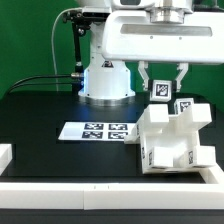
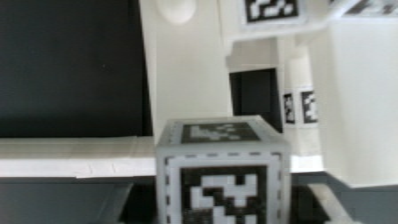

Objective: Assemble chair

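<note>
The chair point(image 1: 170, 138) is a chunky white structure of slabs and posts with small tags, held up at the exterior view's right over the black table. My gripper point(image 1: 161, 90) hangs just above its back left part and is shut on a white square post point(image 1: 160, 88) with black-and-white tags. In the wrist view the post point(image 2: 221, 165) fills the space between my dark fingers point(image 2: 128, 204), tags on its end and front face. Behind it the chair's point(image 2: 187, 70) white slabs and a dark gap show. My gripper point(image 2: 222, 208) sits at the edge of that view.
The marker board point(image 1: 97, 130) lies flat on the table to the left of the chair. A white raised rim point(image 1: 90, 190) runs along the table's front and a short piece point(image 1: 5, 153) at the left. The robot's base point(image 1: 106, 80) stands behind.
</note>
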Controlling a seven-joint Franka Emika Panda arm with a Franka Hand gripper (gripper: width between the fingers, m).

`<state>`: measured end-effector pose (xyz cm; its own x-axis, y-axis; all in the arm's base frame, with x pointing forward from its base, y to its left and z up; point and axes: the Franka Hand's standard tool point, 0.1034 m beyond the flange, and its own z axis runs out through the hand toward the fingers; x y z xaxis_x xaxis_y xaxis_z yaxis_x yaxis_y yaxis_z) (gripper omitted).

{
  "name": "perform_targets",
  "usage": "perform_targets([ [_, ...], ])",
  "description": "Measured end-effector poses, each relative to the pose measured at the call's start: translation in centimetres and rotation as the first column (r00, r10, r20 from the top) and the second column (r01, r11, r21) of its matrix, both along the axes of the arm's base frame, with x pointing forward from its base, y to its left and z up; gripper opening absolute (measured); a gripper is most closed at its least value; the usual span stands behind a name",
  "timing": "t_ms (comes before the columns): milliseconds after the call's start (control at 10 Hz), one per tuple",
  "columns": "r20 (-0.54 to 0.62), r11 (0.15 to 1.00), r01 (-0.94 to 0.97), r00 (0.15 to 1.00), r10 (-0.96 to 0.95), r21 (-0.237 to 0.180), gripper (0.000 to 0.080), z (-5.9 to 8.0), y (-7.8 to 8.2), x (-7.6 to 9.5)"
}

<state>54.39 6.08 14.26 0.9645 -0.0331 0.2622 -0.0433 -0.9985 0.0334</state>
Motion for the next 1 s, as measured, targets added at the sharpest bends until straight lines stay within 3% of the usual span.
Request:
perform_targets([
  [200, 0.012, 1.0, 0.016, 1.0, -0.016, -0.018, 0.0284, -1.9, -1.3, 1.8],
  [500, 0.11, 0.999, 0.032, 0.993, -0.029, -0.026, 0.0284, -3.1, -1.6, 4.9],
  [800, 0.121, 0.998, 0.06, 0.991, -0.058, -0.011, 0.0284, -3.0, -1.8, 5.1],
  [1000, 0.046, 0.999, 0.051, 0.998, -0.051, 0.0, 0.0284, -1.3, -2.0, 4.3],
])
